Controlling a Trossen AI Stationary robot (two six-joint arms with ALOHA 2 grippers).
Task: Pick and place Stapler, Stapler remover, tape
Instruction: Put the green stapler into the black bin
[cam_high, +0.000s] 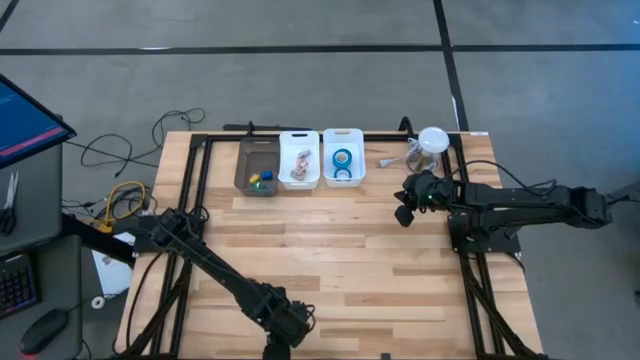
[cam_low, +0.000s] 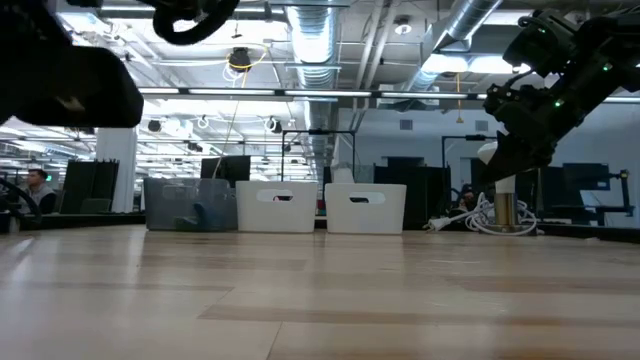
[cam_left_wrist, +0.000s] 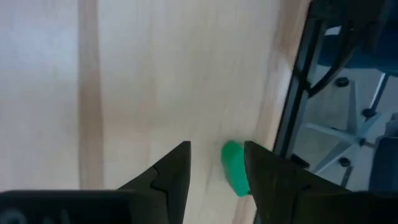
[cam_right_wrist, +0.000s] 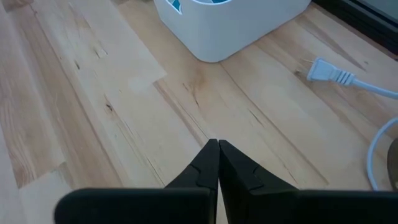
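1. High view: my left gripper (cam_high: 290, 325) at the near table edge; right gripper (cam_high: 405, 213) beside the bins; tape (cam_high: 342, 158) lies in the right-hand white bin (cam_high: 343, 181).
2. Low view: three bins in a row, contents hidden.
3. Left wrist view: jaws apart around a green object (cam_left_wrist: 235, 168); best centre before closing.
4. Right wrist view: jaws shut, empty.

The high view looks straight down from well above, taking in the whole tabletop (cam_high: 330, 260), both arms and the grey floor around it. The low view sits at tabletop level, facing level across the wood toward three bins (cam_low: 278, 206) at the far edge and the room behind; those bins also show in the high view. The left wrist view looks closely down past its own claw (cam_left_wrist: 216, 163) at the boards and the tabletop's edge. The right wrist view, also close, faces the white bin (cam_right_wrist: 230, 25) and a white plug (cam_right_wrist: 329, 73).
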